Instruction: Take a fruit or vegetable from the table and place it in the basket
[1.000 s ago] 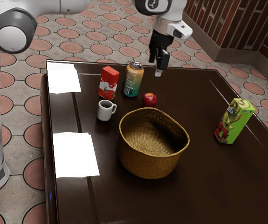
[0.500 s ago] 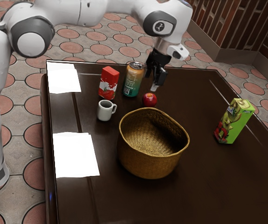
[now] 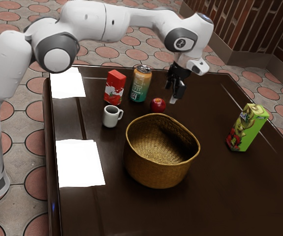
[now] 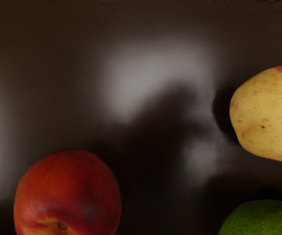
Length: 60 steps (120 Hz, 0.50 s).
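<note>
Gripper is held, fingers parted, above the table, a red fruit beside it toward the exterior view's left. Below it are seen a potato and, apparently, a green fruit.

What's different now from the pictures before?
The pincer has come down closer to the table, ending up a little toward the exterior view's right. It hasn't grabbed anything or let anything go. The red fruit, basket, cup, can, red box and green box all stayed put.
</note>
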{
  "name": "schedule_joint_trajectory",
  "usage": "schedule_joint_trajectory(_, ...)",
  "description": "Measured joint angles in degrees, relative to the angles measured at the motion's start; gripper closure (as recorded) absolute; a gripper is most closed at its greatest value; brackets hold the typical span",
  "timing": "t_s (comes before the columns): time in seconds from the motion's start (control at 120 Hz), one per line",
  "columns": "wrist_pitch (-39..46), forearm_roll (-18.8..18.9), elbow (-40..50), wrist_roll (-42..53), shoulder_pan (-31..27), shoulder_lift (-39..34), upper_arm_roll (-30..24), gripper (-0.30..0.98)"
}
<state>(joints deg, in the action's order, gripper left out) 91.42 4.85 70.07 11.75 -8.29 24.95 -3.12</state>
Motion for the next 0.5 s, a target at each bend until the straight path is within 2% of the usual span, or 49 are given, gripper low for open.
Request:
schedule_joint_trajectory(0.35,0.9,-1.01,-3.2,6.86,-0.33,4.92,2.85,0.0)
schedule_joint_trajectory(0.5,1.41,-1.6,-2.0,9.47,-0.33,4.52,4.06,0.0)
